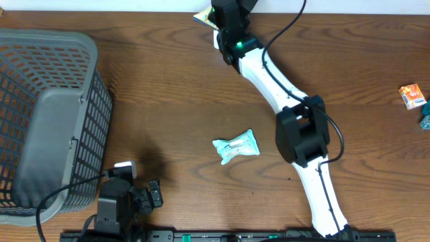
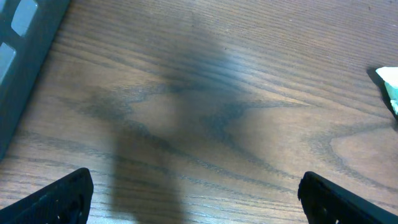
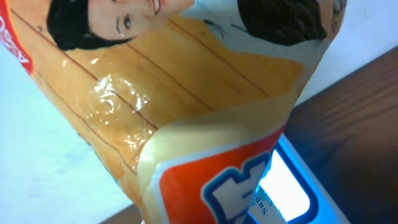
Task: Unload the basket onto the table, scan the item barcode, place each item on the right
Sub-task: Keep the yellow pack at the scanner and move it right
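Glossy orange-and-yellow snack bag [image 3: 155, 93] with a printed face and a red-orange label: there is one, and it fills the right wrist view. From overhead it [image 1: 203, 17] sits at the far edge of the brown wooden desk [image 1: 168, 87], near the middle of that edge. The right gripper [image 1: 216, 19] is clenched on it there. One lit blue-white panel [image 3: 287, 186] shows just past the bag's lower edge.

The left gripper [image 2: 198, 202] hangs low at the near-left corner with its jaws spread wide, grasping nothing.

One grey plastic mesh basket [image 1: 94, 114] takes the left edge. One crinkled teal-and-white packet [image 1: 236, 146] lies near the desk's centre. One small orange carton [image 1: 411, 95] lies at the right edge, and just beside it is one blue-green item [image 1: 426, 122] cut off by the frame.
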